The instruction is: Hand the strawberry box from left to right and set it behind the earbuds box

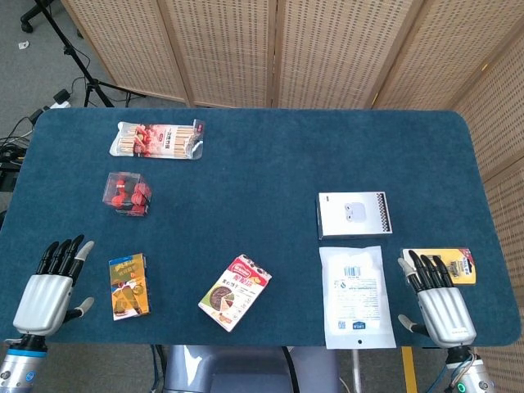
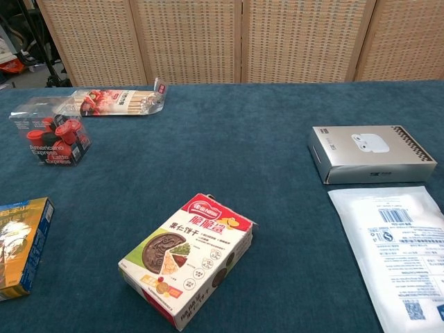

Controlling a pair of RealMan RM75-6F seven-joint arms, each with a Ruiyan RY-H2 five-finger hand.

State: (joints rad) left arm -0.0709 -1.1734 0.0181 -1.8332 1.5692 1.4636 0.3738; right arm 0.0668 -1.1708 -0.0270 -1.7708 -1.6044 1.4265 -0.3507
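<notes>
The strawberry box (image 1: 158, 139), glossy and clear, lies untouched; both hands' fingers (image 1: 61, 255) spread, holding nothing.

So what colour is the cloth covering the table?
Dark teal blue, a plain cloth with no pattern; the head view shows it best.

A folding screen (image 1: 278, 49) of woven cane panels in pale wood frames stands along the far edge of the blue-clothed table (image 1: 262, 172) and continues down its right side. At far left, grey floor (image 1: 33, 78) shows, with a black stand (image 1: 78, 53) and cables (image 1: 16, 135). Light is even.
</notes>
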